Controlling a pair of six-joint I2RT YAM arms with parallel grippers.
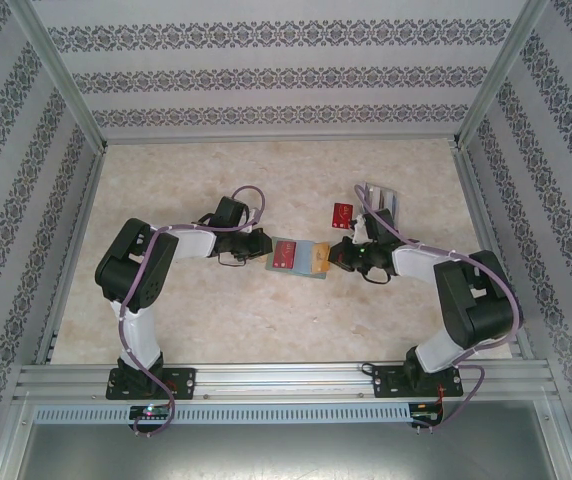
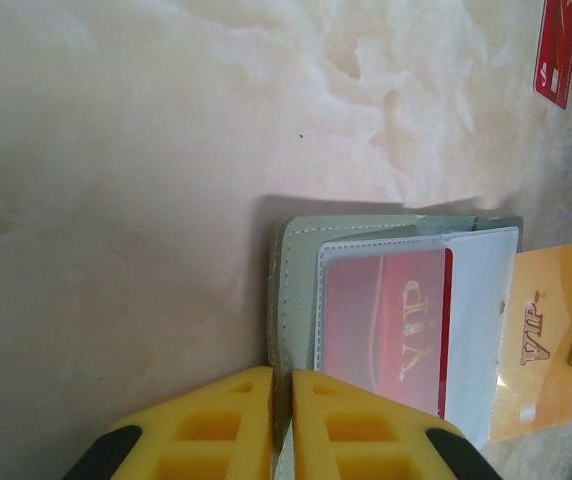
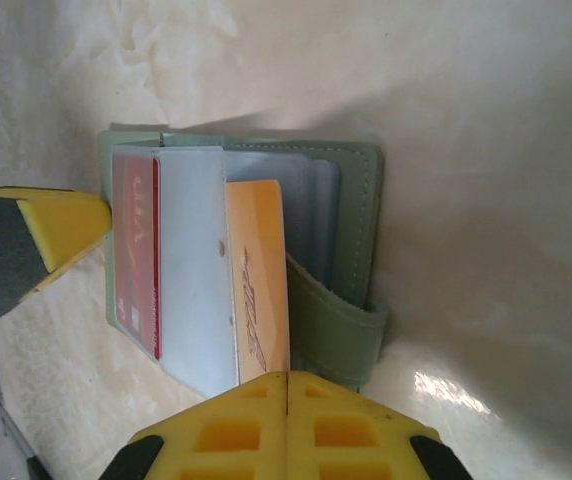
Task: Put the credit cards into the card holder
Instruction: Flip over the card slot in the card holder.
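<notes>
Top external: two red cards (image 1: 286,254) (image 1: 343,212), one yellow card (image 1: 319,261).

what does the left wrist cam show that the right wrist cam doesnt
Left wrist's extra: a loose red card, the left gripper pinching the card holder by its edge. Right wrist's extra: the holder's green strap, the right gripper shut on the yellow card. Shared: the open holder, the red VIP card in its clear sleeve, the yellow card.

My arms both fold inward, tips facing each other: left tool (image 2: 281,378) pinching the card holder (image 2: 291,262) edge, right tool (image 3: 286,380) pinching the yellow card (image 3: 258,270).
</notes>
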